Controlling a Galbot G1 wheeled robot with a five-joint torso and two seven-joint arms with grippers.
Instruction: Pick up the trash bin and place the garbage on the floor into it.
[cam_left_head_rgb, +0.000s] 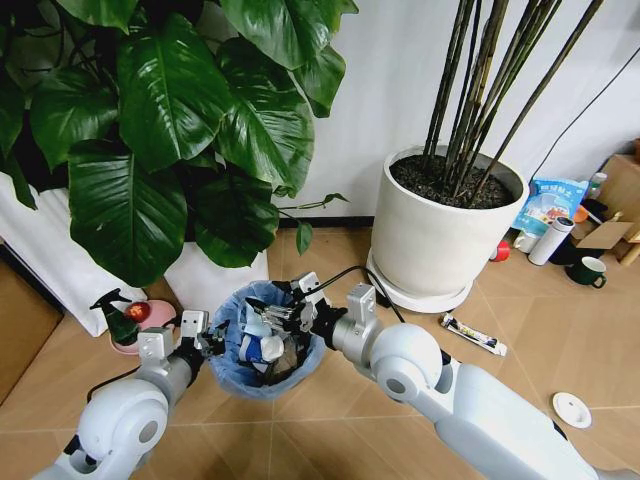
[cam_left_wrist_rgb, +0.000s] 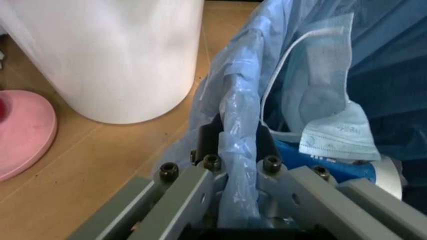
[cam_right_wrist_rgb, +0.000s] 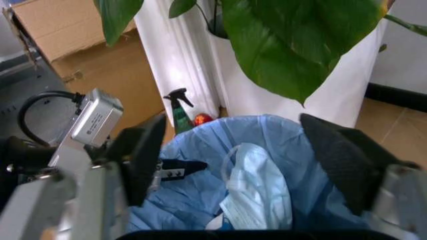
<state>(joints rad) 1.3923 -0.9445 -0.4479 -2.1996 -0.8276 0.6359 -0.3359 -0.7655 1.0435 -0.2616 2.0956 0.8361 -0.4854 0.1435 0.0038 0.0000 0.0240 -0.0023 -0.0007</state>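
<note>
No legible writing on trash bin (cam_left_head_rgb: 270, 372)

The head camera looks forward and down from above at the small black bin lined with crinkled light-blue plastic (cam_left_head_rgb: 268, 345). Both wrist cameras sit very close to that same bin (cam_left_wrist_rgb: 300, 75) (cam_right_wrist_rgb: 267, 165) (from opposite sides).

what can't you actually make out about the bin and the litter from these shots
- Trash bin base, head view: hidden by the bag and both arms, so whether it touches the floor is unclear.
- Deeper bin contents, right wrist view: covered by a face mask.
- Thin tube label, head view: too small.
- Bin rim between left end effector fingertips, left wrist view: wrapped in bag plastic.
</note>
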